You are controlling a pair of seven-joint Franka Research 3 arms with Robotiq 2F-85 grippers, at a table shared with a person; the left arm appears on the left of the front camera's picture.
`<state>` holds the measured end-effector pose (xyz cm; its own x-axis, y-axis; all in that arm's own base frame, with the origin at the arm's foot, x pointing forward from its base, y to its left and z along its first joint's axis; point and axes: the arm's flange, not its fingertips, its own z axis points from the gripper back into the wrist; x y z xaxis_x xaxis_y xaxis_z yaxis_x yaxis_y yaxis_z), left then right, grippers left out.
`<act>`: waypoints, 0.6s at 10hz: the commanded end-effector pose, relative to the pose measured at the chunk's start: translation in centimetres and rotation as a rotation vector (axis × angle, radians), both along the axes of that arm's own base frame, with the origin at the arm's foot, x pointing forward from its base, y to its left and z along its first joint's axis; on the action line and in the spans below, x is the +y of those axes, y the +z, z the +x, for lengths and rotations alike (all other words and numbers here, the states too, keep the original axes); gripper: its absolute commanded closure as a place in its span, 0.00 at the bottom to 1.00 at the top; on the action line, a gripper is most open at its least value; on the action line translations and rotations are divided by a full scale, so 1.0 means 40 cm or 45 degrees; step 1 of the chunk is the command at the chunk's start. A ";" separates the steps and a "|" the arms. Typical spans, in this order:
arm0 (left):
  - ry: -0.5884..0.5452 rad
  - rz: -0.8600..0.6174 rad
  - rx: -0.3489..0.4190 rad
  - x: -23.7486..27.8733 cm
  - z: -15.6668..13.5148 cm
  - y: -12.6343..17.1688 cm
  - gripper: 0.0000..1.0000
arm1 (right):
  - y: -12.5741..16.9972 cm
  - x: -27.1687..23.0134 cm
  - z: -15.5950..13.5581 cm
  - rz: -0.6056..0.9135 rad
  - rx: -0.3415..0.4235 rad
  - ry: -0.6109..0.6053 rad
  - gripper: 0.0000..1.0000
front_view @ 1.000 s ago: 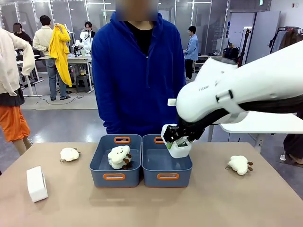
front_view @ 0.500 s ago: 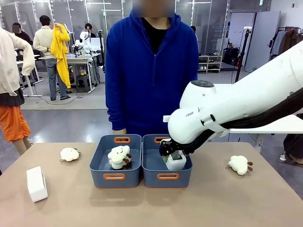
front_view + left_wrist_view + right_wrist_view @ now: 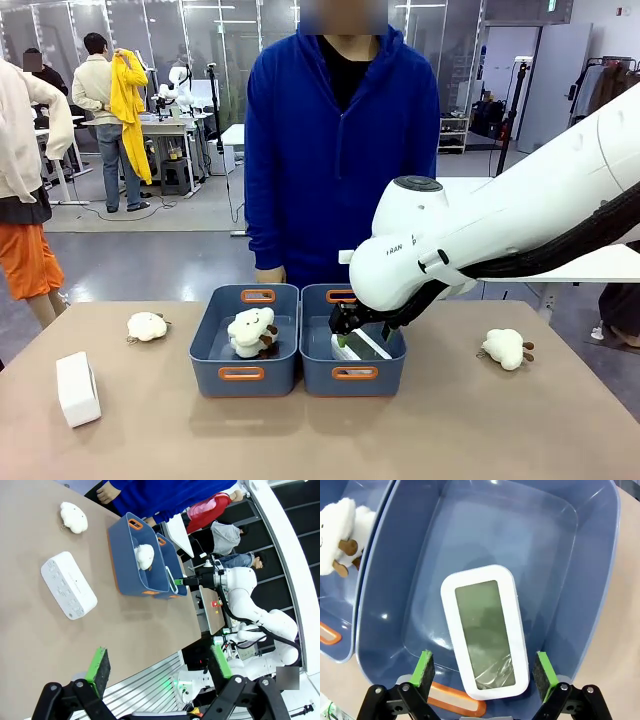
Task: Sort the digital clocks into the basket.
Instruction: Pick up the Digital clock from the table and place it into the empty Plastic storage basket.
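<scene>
Digital clock (image 3: pixel 485 632) lies screen-up in the basket (image 3: pixel 590 580); right gripper (image 3: pixel 483 670) spread wide, apparently clear.

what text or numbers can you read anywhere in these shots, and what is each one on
"FRAN": small lettering on the white casing of the right arm; the rest is cut off.
Screen of the digital clock lying in the basket: blank, no digits.
Green ceiling sign: too small to read.

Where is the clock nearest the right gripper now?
The digital clock lies face up in the right-hand basket, right of centre in the front view, directly under the open right gripper.
</scene>
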<state>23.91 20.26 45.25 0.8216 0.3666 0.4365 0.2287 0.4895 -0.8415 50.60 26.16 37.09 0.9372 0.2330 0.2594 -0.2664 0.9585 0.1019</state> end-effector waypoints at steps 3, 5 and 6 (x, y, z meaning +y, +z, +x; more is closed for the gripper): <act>-0.014 -0.010 -0.022 0.003 -0.002 0.002 0.00 | 0.003 0.002 -0.001 0.001 -0.002 0.001 0.00; -0.014 -0.010 -0.022 0.003 -0.002 0.002 0.00 | 0.003 0.002 -0.001 0.001 -0.002 0.001 0.00; -0.014 -0.010 -0.022 0.003 -0.002 0.002 0.00 | 0.003 0.002 -0.001 0.001 -0.002 0.001 0.00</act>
<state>23.91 20.26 45.25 0.8216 0.3666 0.4365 0.2287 0.4895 -0.8415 50.46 26.17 37.33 0.9365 0.2342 0.2609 -0.2679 0.9581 0.1016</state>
